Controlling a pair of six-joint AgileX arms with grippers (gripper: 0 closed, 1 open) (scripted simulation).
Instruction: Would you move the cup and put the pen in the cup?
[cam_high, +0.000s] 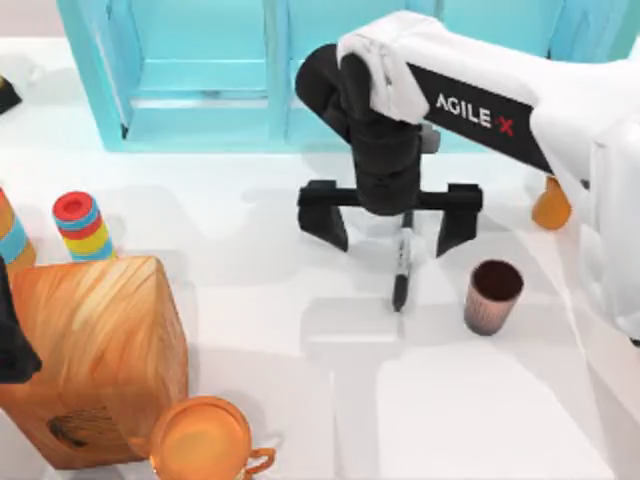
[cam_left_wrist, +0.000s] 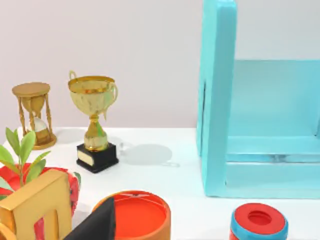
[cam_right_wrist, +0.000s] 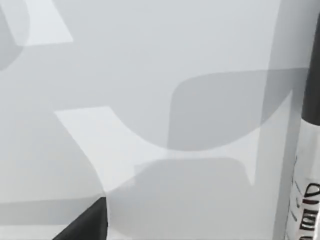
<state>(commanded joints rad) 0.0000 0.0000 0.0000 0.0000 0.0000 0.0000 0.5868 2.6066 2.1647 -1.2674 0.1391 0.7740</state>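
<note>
Black pen (cam_high: 401, 268) under spread right gripper (cam_high: 392, 232)

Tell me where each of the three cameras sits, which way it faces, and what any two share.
Top view: above the table, looking down; right gripper with jaws open astride the pen, the cup beside, the blue shelf behind.
Left wrist view: low over the table, facing a trophy, an hourglass and that shelf.
Right wrist view: close above the tabletop, the pen at the edge, one dark fingertip.
Shared: pen; shelf.
</note>
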